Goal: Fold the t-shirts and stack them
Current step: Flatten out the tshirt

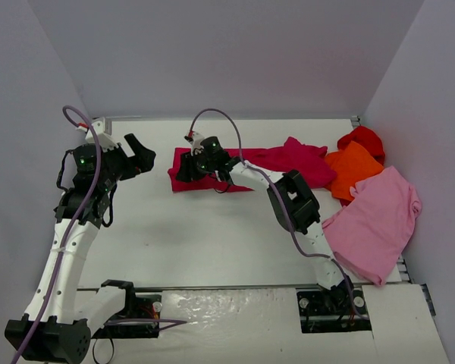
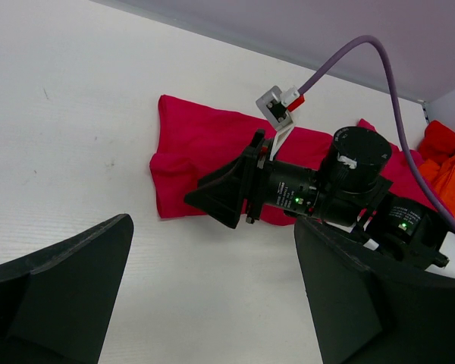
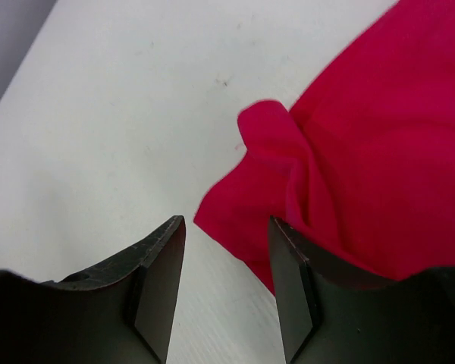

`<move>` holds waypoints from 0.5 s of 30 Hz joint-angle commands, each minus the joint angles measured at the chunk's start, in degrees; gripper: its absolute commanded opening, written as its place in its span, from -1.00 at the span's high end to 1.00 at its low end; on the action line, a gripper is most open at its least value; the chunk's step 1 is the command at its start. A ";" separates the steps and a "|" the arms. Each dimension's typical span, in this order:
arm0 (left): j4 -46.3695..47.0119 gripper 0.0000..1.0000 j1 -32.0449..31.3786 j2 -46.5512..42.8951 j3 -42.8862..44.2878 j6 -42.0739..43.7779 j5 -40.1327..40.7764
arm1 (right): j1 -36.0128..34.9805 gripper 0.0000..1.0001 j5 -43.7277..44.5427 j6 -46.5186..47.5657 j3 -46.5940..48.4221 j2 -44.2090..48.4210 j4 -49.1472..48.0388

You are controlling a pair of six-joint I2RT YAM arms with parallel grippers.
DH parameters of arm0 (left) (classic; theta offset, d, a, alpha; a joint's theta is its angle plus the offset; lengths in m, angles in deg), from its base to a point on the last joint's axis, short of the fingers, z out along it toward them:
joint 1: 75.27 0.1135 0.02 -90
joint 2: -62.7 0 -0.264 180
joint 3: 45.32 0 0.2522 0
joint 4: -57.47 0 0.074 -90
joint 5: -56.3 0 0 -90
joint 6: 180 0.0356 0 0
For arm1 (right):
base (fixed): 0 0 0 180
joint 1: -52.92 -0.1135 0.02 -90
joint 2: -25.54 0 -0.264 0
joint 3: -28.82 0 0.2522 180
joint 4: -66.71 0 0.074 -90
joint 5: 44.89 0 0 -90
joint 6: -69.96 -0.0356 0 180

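One fold underway, I'd say: right claw (image 3: pixel 227 221), jaws apart, at the crimson t-shirt (image 3: pixel 379 152) corner (left claw (image 1: pixel 140 156) gapes idle); next I pinch that edge.

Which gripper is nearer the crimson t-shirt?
Right. The right gripper sits at the left end of the crimson t-shirt, jaws open; the left gripper hovers open over the table, apart to its left.

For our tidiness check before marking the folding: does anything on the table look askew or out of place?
The crimson t-shirt has its left corner bunched into a raised wrinkle by the right gripper. The pink t-shirt lies rumpled at the right; the orange t-shirt and red t-shirt are heaped behind it.
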 commanded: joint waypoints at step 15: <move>3.77 -0.70 0.21 -0.44 1.95 0.41 -0.97 | -0.20 0.17 5.50 5.24 1.81 10.38 0.83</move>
